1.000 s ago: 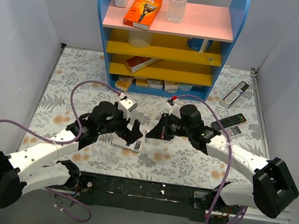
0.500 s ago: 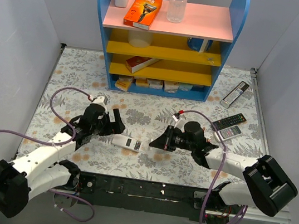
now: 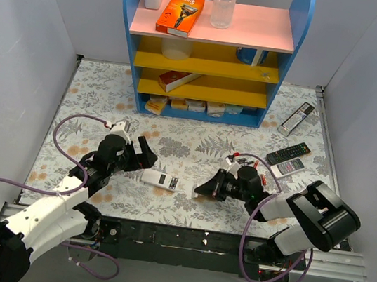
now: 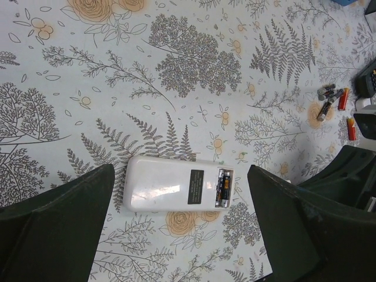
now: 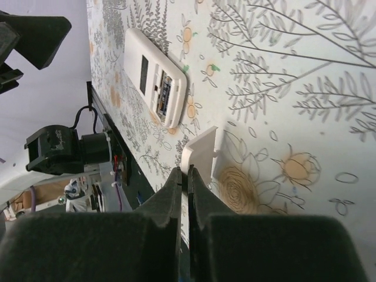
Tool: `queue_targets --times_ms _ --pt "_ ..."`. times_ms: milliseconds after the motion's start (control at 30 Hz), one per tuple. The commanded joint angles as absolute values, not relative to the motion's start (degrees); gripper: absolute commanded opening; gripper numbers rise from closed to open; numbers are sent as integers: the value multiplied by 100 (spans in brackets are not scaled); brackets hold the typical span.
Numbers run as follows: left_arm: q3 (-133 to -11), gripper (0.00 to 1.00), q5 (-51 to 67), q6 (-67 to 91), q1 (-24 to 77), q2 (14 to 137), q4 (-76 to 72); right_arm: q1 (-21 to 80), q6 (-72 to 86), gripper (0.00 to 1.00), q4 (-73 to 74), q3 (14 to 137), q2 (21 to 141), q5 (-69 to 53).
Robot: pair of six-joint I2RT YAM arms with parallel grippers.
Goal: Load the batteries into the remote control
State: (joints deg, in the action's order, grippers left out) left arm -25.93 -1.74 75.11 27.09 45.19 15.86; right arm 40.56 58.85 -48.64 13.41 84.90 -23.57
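Observation:
The small white remote control (image 3: 160, 179) lies back up on the floral table, its battery compartment (image 4: 223, 188) open with batteries seated inside. It also shows in the left wrist view (image 4: 176, 191) and the right wrist view (image 5: 154, 73). My left gripper (image 3: 146, 156) is open and empty, hovering over the remote with one finger on each side (image 4: 179, 171). My right gripper (image 3: 203, 189) is shut on the edge of the white battery cover (image 5: 200, 154), low over the table just right of the remote. Loose batteries (image 4: 330, 100) with red ends lie further right.
A blue shelf unit (image 3: 213, 45) stands at the back with a razor box (image 3: 180, 13) and a bottle (image 3: 224, 1). A black remote (image 3: 288, 154), a grey one (image 3: 290, 166) and a silver one (image 3: 296, 119) lie at the right. The black front rail (image 3: 181, 239) is close in front of both grippers.
My left gripper has drawn back to the left, still over the remote, which stays on the table. My right gripper has moved toward the front edge and lower with the cover.

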Motion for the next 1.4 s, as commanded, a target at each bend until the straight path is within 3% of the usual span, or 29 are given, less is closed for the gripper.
queue_targets --times_ms 0,467,600,833,1033,1167,1367 --pt "-2566 98 -387 7497 2672 4447 1556 3877 6100 8 -5651 1073 8631 -2276" --pt "-2575 98 -483 7515 2681 4579 1538 3542 5599 34 -4651 843 8438 -2294" --pt "-2575 98 -527 7506 2681 4597 1573 3533 4811 51 -3089 1377 8034 -2128" --pt "-2531 98 -563 7488 2672 4597 1556 3533 3194 71 -11 2704 7480 -1424" --pt "-2522 98 -519 7488 2681 4667 1521 3542 1515 73 1493 3794 7383 -1265" --pt "-2566 98 -527 7462 2681 4623 1617 3621 -756 73 2222 4471 7470 -1327" --pt "-2672 98 -676 7260 2681 4281 1801 3876 -2266 77 3128 5194 7989 -1336"
